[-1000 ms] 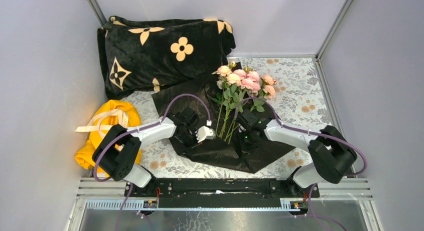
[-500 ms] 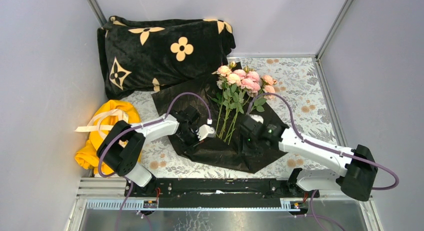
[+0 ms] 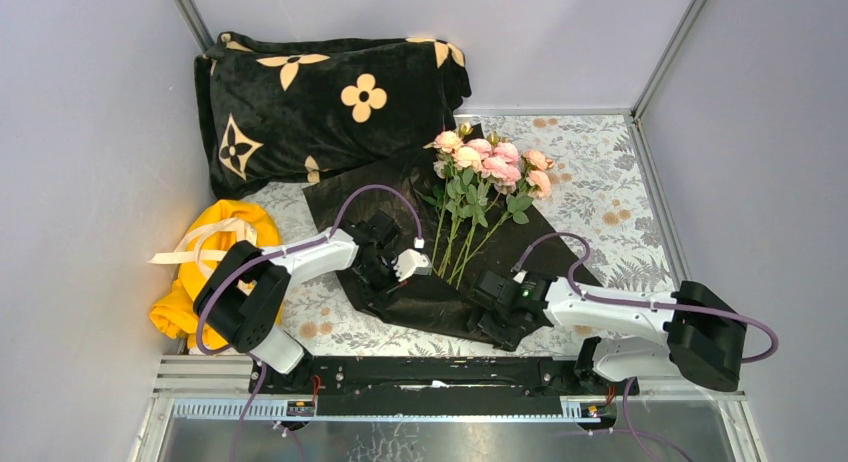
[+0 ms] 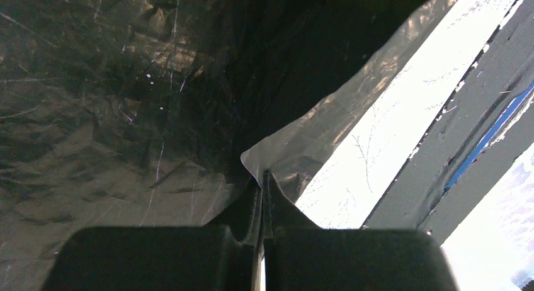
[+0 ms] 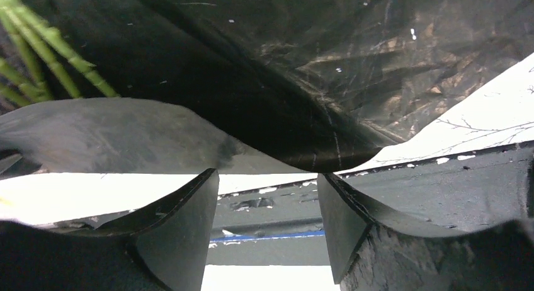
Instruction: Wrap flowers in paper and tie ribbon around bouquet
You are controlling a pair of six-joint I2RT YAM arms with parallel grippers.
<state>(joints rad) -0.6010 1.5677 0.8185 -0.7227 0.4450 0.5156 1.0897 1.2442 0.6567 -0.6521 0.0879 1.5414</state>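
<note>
1. Your left gripper point(image 3: 402, 267) is pinched tight on a raised edge of the paper point(image 3: 440, 304), just left of the stems point(image 3: 455, 250). Do not let that pinch slip while the other arm works.
2. Your right gripper point(image 5: 267, 181) has its jaws apart with nothing between them. It sits low at the paper's near edge, which curls up just ahead of the fingertips.
3. The flowers point(image 3: 487, 162) lie on the paper, heads far and stems toward you. The ribbon point(image 3: 205, 244) waits on the yellow cloth point(image 3: 175, 307), well off to the left.
4. Slide one finger under the curled edge and the other over it, then close on paper alone.
5. Lift low and fold slowly across the stems. A thin, crinkly sheet will likely tear or drag the flowers if yanked.
</note>
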